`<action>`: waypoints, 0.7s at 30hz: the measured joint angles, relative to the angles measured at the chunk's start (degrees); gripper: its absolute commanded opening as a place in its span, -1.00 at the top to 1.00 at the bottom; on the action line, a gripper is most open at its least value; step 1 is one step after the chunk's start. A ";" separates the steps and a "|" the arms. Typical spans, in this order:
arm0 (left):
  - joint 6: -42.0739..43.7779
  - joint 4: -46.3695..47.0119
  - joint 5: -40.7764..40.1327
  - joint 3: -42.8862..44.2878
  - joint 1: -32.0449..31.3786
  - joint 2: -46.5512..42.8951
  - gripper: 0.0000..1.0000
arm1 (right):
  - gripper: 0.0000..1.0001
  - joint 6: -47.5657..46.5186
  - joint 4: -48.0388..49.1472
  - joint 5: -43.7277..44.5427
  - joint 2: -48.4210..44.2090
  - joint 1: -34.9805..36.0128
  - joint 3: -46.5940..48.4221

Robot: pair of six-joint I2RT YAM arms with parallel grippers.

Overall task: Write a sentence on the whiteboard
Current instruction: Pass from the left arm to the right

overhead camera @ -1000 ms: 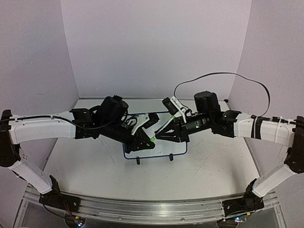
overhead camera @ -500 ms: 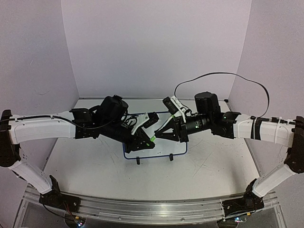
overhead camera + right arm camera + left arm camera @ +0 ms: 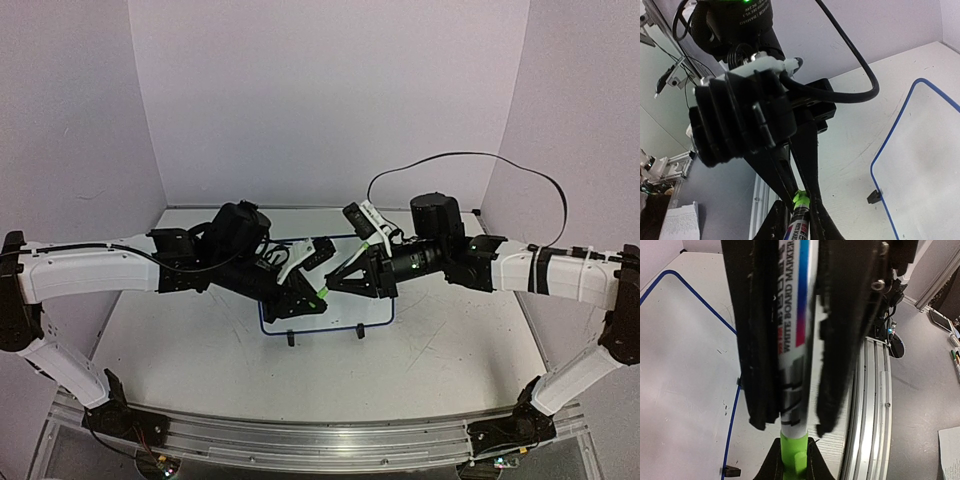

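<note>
The whiteboard point(image 3: 345, 314) lies on its two black feet at mid-table, dark blue rim showing below both grippers. No sentence shows on the bare parts of the whiteboard point(image 3: 680, 365) point(image 3: 932, 165). My left gripper point(image 3: 312, 297) point(image 3: 790, 427) is shut on the green cap of a whiteboard marker point(image 3: 792, 340). The marker's printed white barrel sticks out past the left fingertips. My right gripper point(image 3: 331, 288) point(image 3: 801, 202) meets it from the other side, its fingers closed against the white barrel point(image 3: 801, 198). Both grippers hover over the board's middle.
A black cable point(image 3: 470, 158) arcs above the right arm. An aluminium rail point(image 3: 300, 440) point(image 3: 867, 405) runs along the table's near edge. Lilac walls close the back and sides. Scuffed white tabletop point(image 3: 170, 340) lies to the left and right of the board.
My right gripper has shifted very slightly at the white barrel. The left arm, the marker and the board stay where they were.
</note>
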 measured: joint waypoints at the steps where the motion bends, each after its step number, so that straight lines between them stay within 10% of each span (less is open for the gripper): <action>1: 0.06 -0.03 0.01 0.00 0.02 0.01 1.00 | 0.43 0.24 0.04 -0.13 0.00 0.02 0.00; 8: 0.27 -0.09 0.11 0.05 0.06 0.11 1.00 | 1.00 0.31 0.20 -0.04 0.00 0.13 0.00; 13: -0.03 -0.09 -0.51 0.13 0.02 0.11 0.95 | 1.00 -0.11 0.30 1.71 -0.02 0.01 -0.02; 21: -2.34 1.51 -4.16 -0.58 0.41 -1.16 -0.22 | 1.00 3.17 1.54 6.45 -2.50 0.23 -1.44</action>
